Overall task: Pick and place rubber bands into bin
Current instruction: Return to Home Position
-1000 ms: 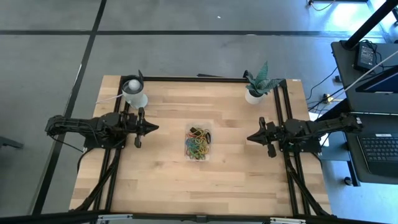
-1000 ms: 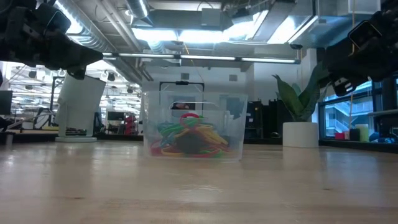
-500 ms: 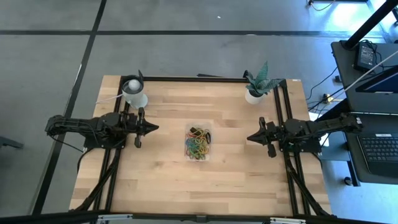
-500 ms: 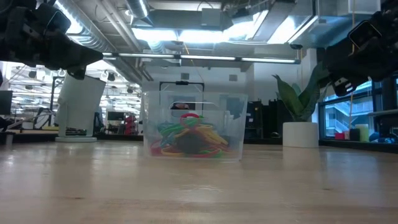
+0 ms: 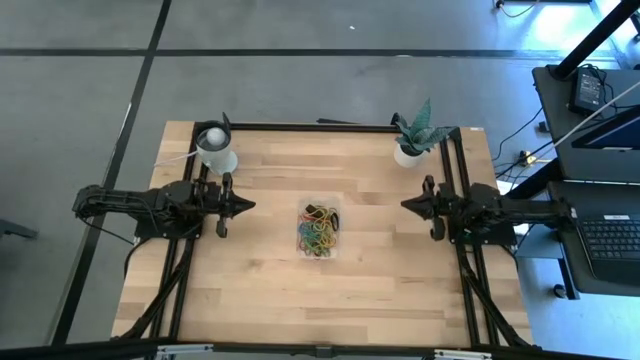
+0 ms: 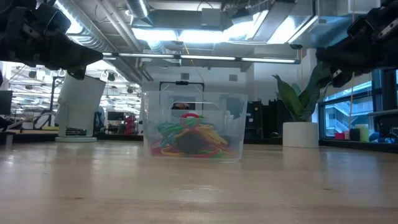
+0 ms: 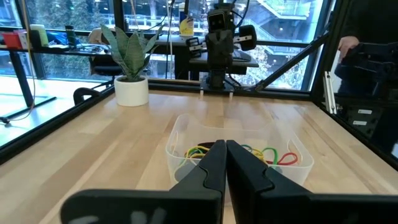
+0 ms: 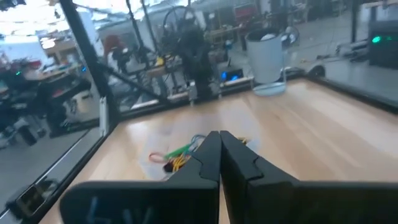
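Note:
The clear bin (image 5: 320, 228) stands on the table's middle, with several coloured rubber bands (image 6: 189, 139) piled inside it; they also show in the left wrist view as rubber bands (image 7: 273, 154). My left gripper (image 5: 252, 205) hovers shut, pointing level at the bin from the table's left side. My right gripper (image 5: 404, 205) is shut too, pointing level from the right side, well clear of the bin. Neither holds anything.
A white lamp (image 5: 215, 150) stands at the far left, a potted plant (image 5: 415, 140) in a white pot at the far right. Black frame rails run along both table sides. A desk with a laptop (image 5: 605, 240) stands beyond the right edge.
My right gripper has swung a little toward the table's far edge and drawn back slightly toward its right edge, staying shut. The bin and bands have not moved.

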